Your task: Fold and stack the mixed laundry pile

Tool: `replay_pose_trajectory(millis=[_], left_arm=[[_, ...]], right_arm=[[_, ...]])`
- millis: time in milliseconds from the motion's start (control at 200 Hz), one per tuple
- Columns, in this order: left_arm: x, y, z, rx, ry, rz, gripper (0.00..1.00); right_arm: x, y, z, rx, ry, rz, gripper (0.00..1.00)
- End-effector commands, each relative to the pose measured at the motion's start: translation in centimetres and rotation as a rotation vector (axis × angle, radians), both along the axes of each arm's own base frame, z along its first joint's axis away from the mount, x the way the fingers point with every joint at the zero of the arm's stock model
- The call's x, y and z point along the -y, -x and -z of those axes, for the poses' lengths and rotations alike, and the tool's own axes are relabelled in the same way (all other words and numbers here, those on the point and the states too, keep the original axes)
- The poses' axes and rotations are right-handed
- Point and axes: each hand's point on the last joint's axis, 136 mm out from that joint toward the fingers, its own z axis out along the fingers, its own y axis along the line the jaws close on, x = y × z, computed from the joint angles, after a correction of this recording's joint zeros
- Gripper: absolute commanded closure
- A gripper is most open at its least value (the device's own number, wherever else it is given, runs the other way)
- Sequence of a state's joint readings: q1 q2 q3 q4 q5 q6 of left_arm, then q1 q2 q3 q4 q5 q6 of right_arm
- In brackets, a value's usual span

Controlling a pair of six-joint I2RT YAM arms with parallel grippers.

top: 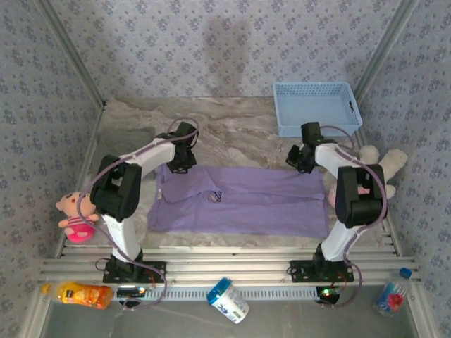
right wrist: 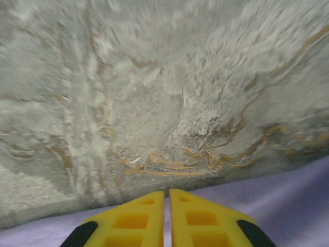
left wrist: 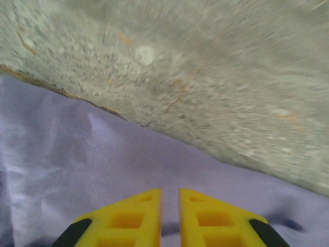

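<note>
Folding looks barely begun: left gripper (left wrist: pixel 170 193) and right gripper (right wrist: pixel 167 193) hover over the far edge of the partly folded soft lavender-purple T-shirt (top: pixel 243 202).

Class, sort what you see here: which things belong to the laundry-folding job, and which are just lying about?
Job: lavender T-shirt, left gripper, right gripper.
Lying about: blue basket, pink plush toy, white plush toy, orange bottle, white container, clear bottle.

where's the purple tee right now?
Top view: purple T-shirt partly folded in the middle of the table, its far edge at the left tool and right tool.
</note>
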State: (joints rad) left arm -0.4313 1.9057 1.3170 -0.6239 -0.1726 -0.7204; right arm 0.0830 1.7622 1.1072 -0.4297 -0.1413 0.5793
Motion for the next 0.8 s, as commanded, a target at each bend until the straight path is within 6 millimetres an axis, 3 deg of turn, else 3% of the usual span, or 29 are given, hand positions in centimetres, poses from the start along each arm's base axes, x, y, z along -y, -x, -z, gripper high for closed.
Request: replay_pose_trajectory(millis=[0,225,390,515,620,794], left_arm=[[-1.4,0.8,1.2,-0.058,-0.05,-0.007,0.84],[-3.6,1.9,2.6,-0.11,-0.064,-0.059,0.88],[-3.8,1.7,0.4,-0.097,-0.074,-0.033,0.87],[-3.1,0.9,-2.4,-0.054,-0.05,0.0,0.83],[-1.9,0.7,-3.8,-0.04,0.002,0.036,0.81],[-1.5,1.5,-2.4,-0.072,0.021,0.02,0.81]], right_arm=[[2.0,1.2,2.0,-0.096,0.047,0.052,0.9],[10.2,4.3,2.7,-0.159,0.14,0.255,0.91],[12.3,4.1,1.7,-0.087,0.093,0.296,0.91],[10.5,3.7,-0.6,-0.03,0.092,0.221,0.9],[6.7,3.8,-2.1,0.008,0.057,0.127,0.89],[-0.8,4.7,-1.9,0.006,-0.061,-0.032,0.81]])
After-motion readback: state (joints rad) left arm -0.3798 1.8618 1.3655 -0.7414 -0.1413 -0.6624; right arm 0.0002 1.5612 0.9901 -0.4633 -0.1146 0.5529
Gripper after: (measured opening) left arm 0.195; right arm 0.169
